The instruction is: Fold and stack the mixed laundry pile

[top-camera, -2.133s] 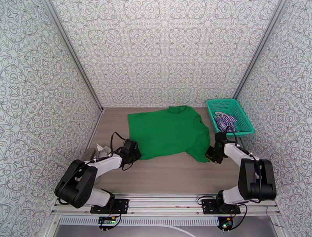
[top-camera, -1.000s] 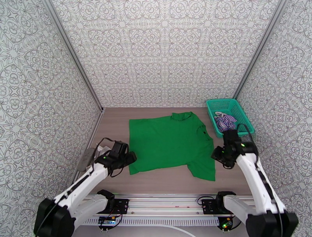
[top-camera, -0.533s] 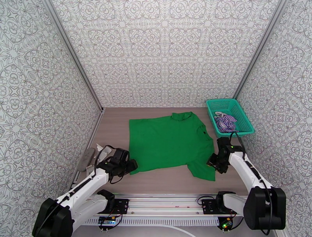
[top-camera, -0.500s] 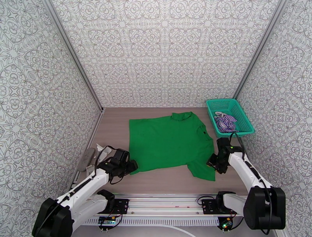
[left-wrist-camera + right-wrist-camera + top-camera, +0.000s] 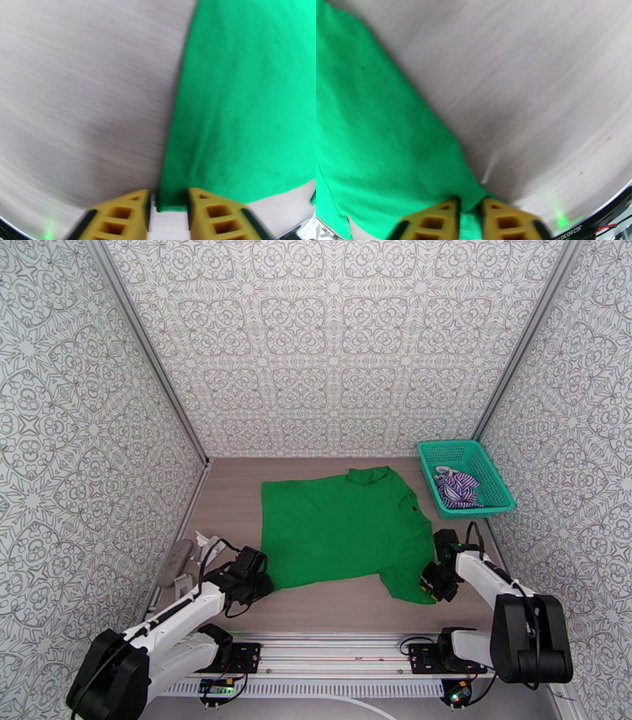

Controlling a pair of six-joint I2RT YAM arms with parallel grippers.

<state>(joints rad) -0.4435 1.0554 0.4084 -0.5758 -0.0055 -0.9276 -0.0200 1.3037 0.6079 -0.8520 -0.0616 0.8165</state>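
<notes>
Green cloth (image 5: 344, 528) spread flat over the middle of the table (image 5: 332, 611), collar toward the right; purple-and-white striped shirt (image 5: 457, 489) bunched inside the teal basket (image 5: 454, 455) at the far right corner. Left gripper (image 5: 265, 584) low at the cloth's near left corner, yellow fingers (image 5: 118, 215) set a small gap apart with that corner between them, firm pinch or not impossible to tell. Right gripper (image 5: 431, 589) low at the cloth's near right corner, beside the sleeve hem, fingers (image 5: 430, 221) closed to a narrow slit with the green edge caught in it.
</notes>
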